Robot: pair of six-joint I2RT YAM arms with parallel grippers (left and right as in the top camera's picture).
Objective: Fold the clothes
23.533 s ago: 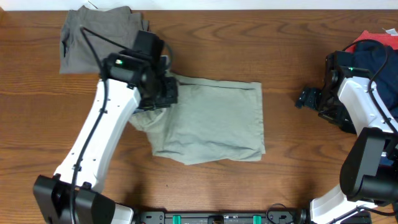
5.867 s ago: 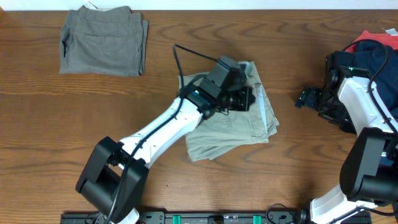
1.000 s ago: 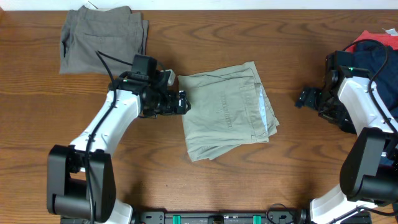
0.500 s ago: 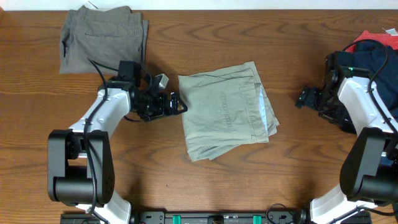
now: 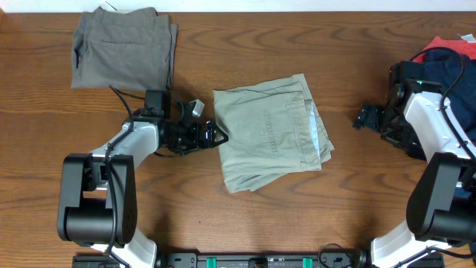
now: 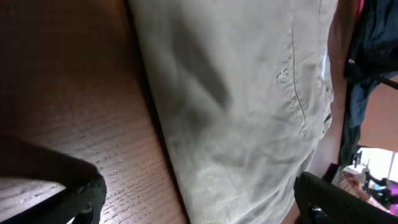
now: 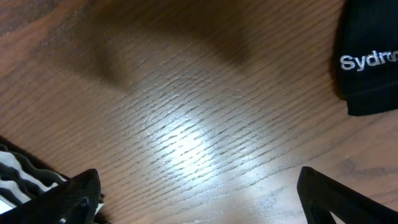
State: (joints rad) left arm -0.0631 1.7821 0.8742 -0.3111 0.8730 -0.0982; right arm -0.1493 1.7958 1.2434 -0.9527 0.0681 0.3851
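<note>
A folded pair of light khaki shorts lies in the middle of the table. My left gripper sits low at its left edge, open, with nothing between the fingers. The left wrist view looks along that edge: khaki cloth fills the middle of the frame, and one fingertip is over bare wood, the other over the cloth side. A second folded pair, grey-olive, rests at the back left. My right gripper hovers open over bare wood at the right, next to a pile of dark and red clothes.
In the right wrist view a black garment with white lettering lies at the upper right on the wood. The unfolded pile at the right edge sits partly behind my right arm.
My left arm has drawn back to the left and lowered. Its gripper now points right at the left edge of the khaki shorts. The right arm has not moved.
</note>
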